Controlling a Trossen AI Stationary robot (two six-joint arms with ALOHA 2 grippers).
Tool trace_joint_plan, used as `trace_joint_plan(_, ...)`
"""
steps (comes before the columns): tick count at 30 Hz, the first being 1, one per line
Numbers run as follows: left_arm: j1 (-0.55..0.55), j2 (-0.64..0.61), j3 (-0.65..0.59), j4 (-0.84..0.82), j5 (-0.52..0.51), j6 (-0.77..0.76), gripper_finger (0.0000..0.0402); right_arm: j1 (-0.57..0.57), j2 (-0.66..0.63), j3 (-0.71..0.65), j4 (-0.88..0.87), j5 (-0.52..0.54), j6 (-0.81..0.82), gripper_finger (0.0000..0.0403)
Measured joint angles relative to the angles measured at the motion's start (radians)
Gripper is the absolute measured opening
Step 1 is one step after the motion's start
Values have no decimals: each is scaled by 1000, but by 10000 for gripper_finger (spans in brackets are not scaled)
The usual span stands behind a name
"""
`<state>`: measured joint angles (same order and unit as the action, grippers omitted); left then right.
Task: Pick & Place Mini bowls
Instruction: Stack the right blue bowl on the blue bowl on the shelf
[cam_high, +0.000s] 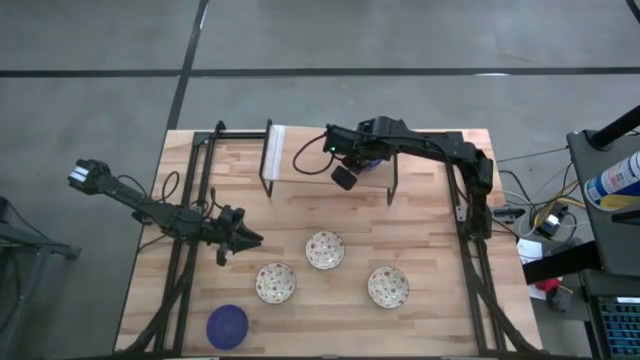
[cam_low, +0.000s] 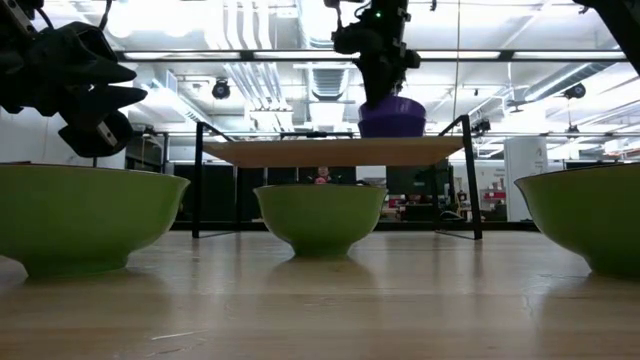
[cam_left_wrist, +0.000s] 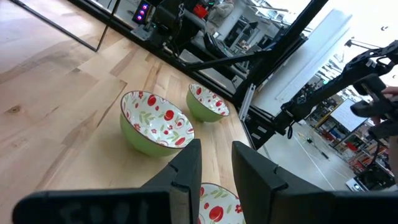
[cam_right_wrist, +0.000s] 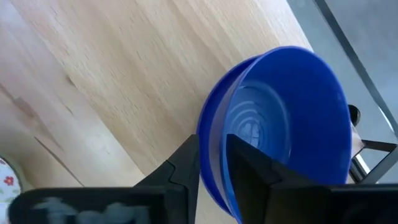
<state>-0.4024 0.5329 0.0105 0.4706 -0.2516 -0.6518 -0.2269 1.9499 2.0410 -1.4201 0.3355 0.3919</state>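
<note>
My right gripper (cam_right_wrist: 211, 165) is shut on a cobalt blue mini bowl (cam_right_wrist: 280, 118) that sits nested in a second blue bowl (cam_low: 392, 127) on a raised wooden shelf (cam_low: 300, 152) at the table's far side. A third blue bowl (cam_high: 227, 326) rests on its base near the front left corner. Three cream bowls with a red pattern inside and green outsides (cam_high: 325, 250) (cam_high: 275, 283) (cam_high: 388, 287) stand on their bases on the near half. My left gripper (cam_high: 250, 238) hovers open left of them, holding nothing. My right gripper pinches the upper blue bowl's rim (cam_right_wrist: 214, 134), one finger inside the bowl (cam_right_wrist: 249, 171) and one outside (cam_right_wrist: 183, 171). It comes from above, pointing down (cam_low: 385, 70). The bowl sits roughly upright in the lower blue bowl on the shelf.
The shelf stands on thin black legs (cam_low: 197, 180) (cam_low: 472, 175), with open room beneath it. Black frame rails (cam_high: 190, 190) (cam_high: 462, 215) run along the table's left and right sides. In the left wrist view three cream bowls (cam_left_wrist: 158, 121) (cam_left_wrist: 208, 102) lie ahead of the fingers.
</note>
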Motion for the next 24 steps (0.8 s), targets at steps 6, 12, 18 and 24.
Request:
trace_joint_plan(6, 0, 0, 0, 0, 0, 0, 83, 2, 0, -15, -2, 3, -6, 39)
trace_joint_plan(12, 0, 0, 0, 0, 0, 1, 83, 4, 0, -33, -4, 22, -21, 11)
trace_joint_plan(18, 0, 0, 0, 0, 0, 1, 83, 7, 1, -62, -3, 33, -25, 9)
trace_joint_plan(24, 0, 0, 0, 0, 0, 1, 83, 7, 1, -64, -3, 33, -22, 9)
